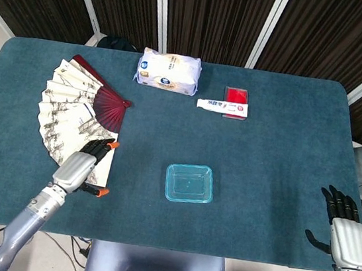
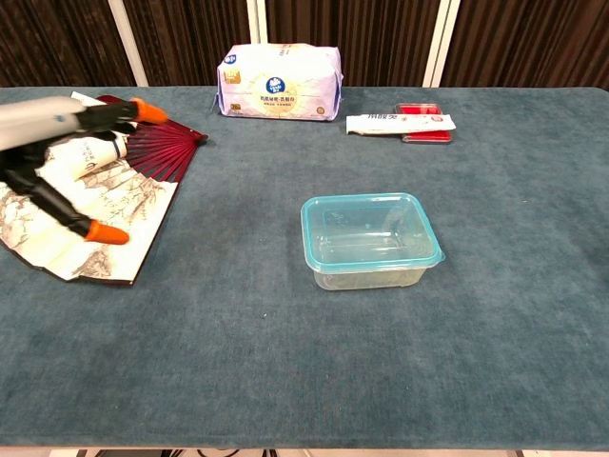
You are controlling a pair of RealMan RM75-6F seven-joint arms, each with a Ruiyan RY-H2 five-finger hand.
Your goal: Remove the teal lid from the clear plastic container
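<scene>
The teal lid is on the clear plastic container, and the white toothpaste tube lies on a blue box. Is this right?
Not quite. The small flat box under the white toothpaste tube is red, as the head view shows. The teal lid is indeed on the clear plastic container.

— Where does the container point(image 1: 190, 183) sit?
— Mid-table, lid point(image 2: 369, 229) on it. The fan point(image 1: 76, 112) lies to its left, under the left hand point(image 1: 82, 167)
— Behind it?
— The wipes pack point(image 1: 169, 71), and right of that, the tube point(image 1: 221, 106) on a box point(image 1: 237, 96)
</scene>
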